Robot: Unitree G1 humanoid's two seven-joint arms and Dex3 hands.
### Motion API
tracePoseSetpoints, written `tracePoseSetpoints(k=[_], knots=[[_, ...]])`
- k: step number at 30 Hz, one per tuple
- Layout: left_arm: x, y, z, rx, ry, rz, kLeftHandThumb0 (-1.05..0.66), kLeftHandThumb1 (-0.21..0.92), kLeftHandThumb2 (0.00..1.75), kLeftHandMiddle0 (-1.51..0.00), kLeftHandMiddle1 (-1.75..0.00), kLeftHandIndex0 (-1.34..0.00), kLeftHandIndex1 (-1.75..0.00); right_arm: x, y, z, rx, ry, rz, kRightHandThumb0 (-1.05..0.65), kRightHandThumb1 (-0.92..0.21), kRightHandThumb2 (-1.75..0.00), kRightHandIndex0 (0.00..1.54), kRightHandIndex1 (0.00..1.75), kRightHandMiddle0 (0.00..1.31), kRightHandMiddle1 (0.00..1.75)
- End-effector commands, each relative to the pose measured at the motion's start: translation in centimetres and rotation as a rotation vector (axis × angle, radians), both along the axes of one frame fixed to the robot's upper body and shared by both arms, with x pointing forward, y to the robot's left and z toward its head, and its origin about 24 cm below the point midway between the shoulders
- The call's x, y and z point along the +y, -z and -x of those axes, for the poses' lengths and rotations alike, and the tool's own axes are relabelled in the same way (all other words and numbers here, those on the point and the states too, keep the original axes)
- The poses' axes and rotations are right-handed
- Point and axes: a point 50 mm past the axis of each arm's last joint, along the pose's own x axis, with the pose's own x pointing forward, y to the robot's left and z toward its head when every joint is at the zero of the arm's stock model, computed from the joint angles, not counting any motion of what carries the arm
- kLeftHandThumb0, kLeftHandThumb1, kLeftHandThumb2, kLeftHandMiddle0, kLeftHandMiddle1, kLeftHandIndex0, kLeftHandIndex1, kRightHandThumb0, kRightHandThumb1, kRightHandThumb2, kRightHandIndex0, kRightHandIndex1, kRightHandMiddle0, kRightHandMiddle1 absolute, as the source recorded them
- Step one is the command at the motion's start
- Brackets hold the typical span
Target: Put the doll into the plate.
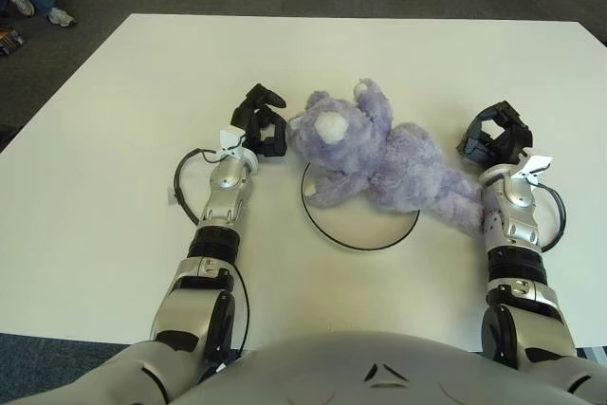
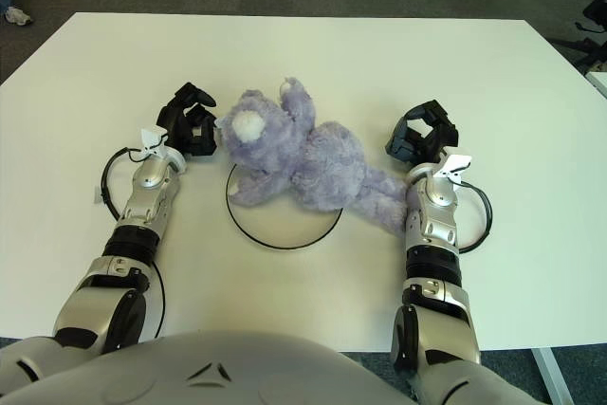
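A purple plush doll lies on its side, its body and one arm over the far part of the white, dark-rimmed plate. Its head points left and its legs trail off the plate to the right. My left hand is just left of the doll's head, close to it, with its fingers loosely curved and holding nothing. My right hand hovers right of the doll's legs, its fingers relaxed and empty, and its forearm is next to the doll's foot.
The white table stretches wide to the left and far side, with grey carpet beyond its edges. A black cable loops beside my left wrist. A person's shoes show on the floor at top left.
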Motion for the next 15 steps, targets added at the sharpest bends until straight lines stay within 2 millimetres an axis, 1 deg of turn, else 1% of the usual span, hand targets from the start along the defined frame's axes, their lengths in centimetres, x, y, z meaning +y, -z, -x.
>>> tracePoseSetpoints(k=[1, 2, 4, 6, 15], knots=[[0.38, 2.50, 1.26, 0.095, -0.007, 0.007, -0.02, 0.08, 1.61, -0.81, -1.75, -0.54, -1.74, 0.05, 1.96, 0.80, 0.088, 0.006, -0.023, -0.52, -0.23, -1.42, 1.31, 1.75, 0.69, 1.75], [0.38, 2.49, 1.26, 0.094, -0.006, 0.009, -0.02, 0.08, 1.61, -0.82, -1.75, -0.54, -1.74, 0.05, 1.96, 0.80, 0.089, 0.006, -0.022, -0.52, -0.23, -1.42, 1.31, 1.75, 0.69, 1.75], [0.37, 2.47, 1.26, 0.093, -0.005, 0.012, -0.01, 0.11, 1.56, -0.72, -1.75, -0.57, -1.75, 0.05, 1.96, 0.80, 0.091, 0.007, -0.022, -0.52, -0.23, -1.42, 1.31, 1.75, 0.69, 1.75], [0.37, 2.46, 1.27, 0.091, -0.004, 0.013, -0.01, 0.14, 1.53, -0.66, -1.75, -0.60, -1.75, 0.05, 1.96, 0.81, 0.092, 0.007, -0.022, -0.52, -0.23, -1.42, 1.31, 1.75, 0.69, 1.75], [0.39, 2.48, 1.29, 0.093, 0.002, 0.024, -0.01, 0.16, 1.50, -0.62, -1.75, -0.60, -1.75, 0.05, 1.96, 0.80, 0.096, 0.009, -0.028, -0.52, -0.23, -1.42, 1.31, 1.75, 0.69, 1.75]])
